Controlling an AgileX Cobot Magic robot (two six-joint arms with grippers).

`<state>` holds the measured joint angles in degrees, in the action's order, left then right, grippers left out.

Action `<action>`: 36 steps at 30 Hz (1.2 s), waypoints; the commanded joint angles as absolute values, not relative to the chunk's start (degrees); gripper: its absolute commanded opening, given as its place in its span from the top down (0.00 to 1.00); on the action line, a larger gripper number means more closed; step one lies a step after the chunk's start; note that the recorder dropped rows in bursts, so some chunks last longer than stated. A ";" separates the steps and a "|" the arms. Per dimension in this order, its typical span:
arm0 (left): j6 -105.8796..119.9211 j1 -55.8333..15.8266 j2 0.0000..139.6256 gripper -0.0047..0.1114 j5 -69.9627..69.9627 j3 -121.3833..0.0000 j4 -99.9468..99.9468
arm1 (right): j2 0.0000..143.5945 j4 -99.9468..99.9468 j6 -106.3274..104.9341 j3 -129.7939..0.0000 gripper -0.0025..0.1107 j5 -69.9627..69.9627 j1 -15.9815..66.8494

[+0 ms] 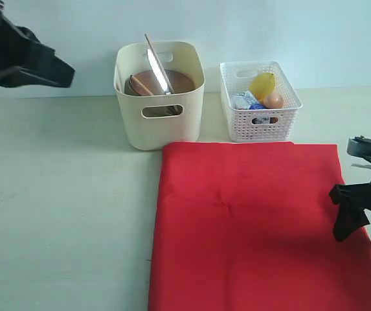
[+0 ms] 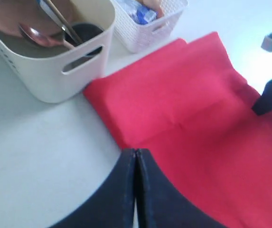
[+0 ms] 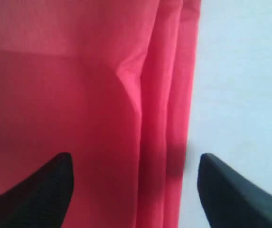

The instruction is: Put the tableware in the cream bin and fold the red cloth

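On the table's right side, we see the right gripper [image 1: 364, 232] spread wide and empty, straddling the red cloth's [image 1: 250, 220] layered right border, which runs front to back. The left gripper [image 2: 136, 155], pinched shut on nothing, hangs well off to the left, so we judge the right arm nearer. The tableware [image 1: 161, 83] sits in the cream bin [image 1: 166, 133].

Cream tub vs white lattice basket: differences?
The smooth cream plastic tub is taller and solid-walled; the white lattice basket is lower and perforated. The tub holds a round brown plate and silver knife; the basket holds a yellow lemon. Both stand open-topped behind the red cloth.
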<state>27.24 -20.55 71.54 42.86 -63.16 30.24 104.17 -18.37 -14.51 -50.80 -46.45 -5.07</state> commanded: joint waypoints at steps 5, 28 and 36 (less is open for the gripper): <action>24.25 -20.65 55.20 0.96 33.71 -54.46 27.14 | 105.88 -20.95 -18.11 -51.29 0.36 -47.89 -5.40; 18.85 -20.65 16.52 0.96 24.63 -26.72 25.31 | 108.94 -19.17 -19.34 -51.58 0.98 -48.01 -5.40; 17.87 -20.65 12.64 0.96 24.75 -20.79 23.36 | 108.72 -1.53 -3.52 -52.46 0.98 -49.54 -5.40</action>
<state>18.50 -20.55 13.09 24.53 -22.19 23.59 108.23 -10.26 -8.73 -52.72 -49.74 -5.16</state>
